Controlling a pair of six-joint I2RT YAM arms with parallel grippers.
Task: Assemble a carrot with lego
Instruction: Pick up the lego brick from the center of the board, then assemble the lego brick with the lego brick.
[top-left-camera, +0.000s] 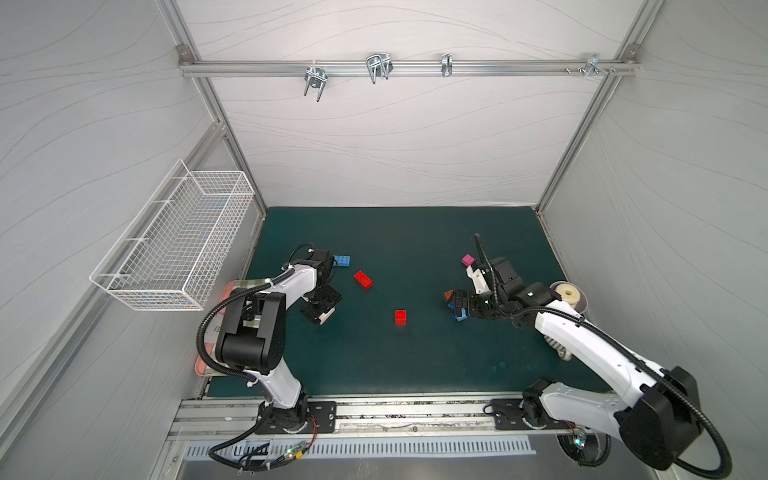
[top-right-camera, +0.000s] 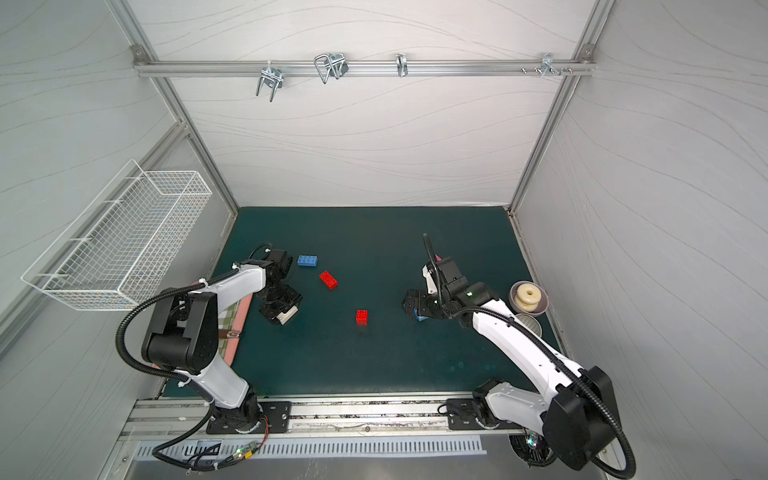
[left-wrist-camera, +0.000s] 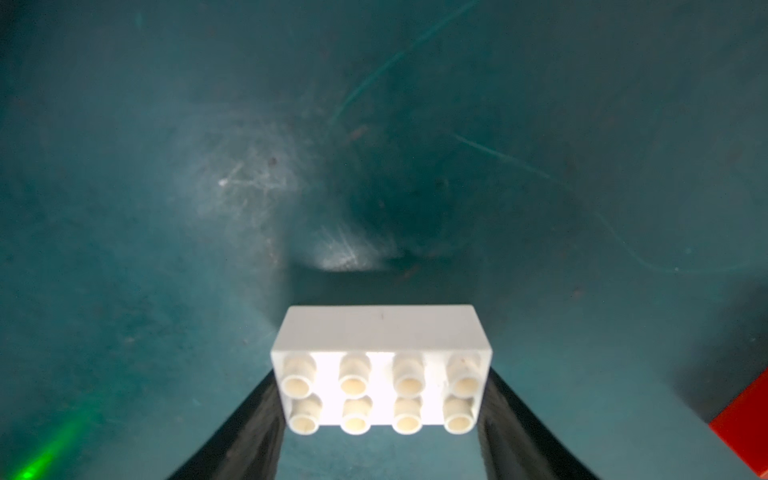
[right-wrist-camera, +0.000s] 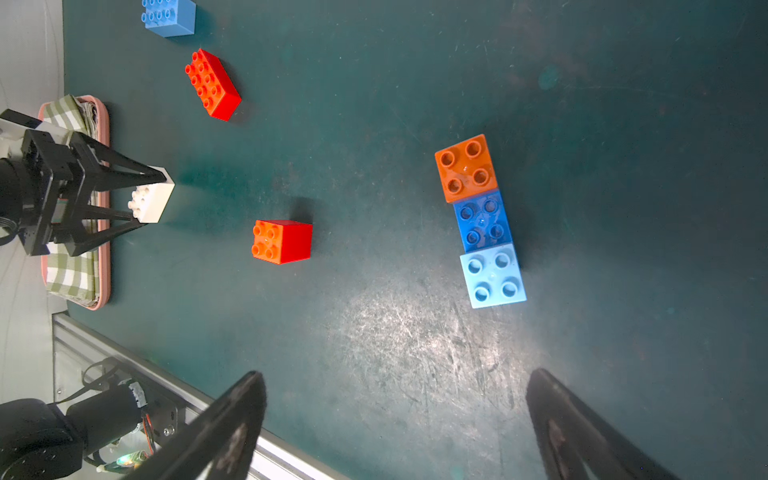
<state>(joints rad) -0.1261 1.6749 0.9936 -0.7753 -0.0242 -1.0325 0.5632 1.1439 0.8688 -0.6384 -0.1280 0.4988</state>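
Observation:
My left gripper (left-wrist-camera: 382, 386) is shut on a white lego brick (left-wrist-camera: 382, 332), gripped by its short ends just above the mat (top-left-camera: 415, 241); the same brick (right-wrist-camera: 151, 199) shows in the right wrist view. My right gripper (right-wrist-camera: 397, 376) stands open with nothing in it, above an orange brick (right-wrist-camera: 466, 168), a blue brick (right-wrist-camera: 482, 221) and a light-blue brick (right-wrist-camera: 493, 275) that touch in a row. A long red brick (top-left-camera: 363, 279), a small red brick (top-left-camera: 400, 316), a blue brick (top-left-camera: 342, 261) and a pink brick (top-left-camera: 468, 260) lie apart. The carrot is not built yet.
A pink tray with a checked cloth (right-wrist-camera: 75, 266) lies at the mat's left edge under my left arm. A bowl holding a cream ring (top-right-camera: 528, 297) stands at the right edge. A white wire basket (top-left-camera: 174, 249) hangs on the left wall.

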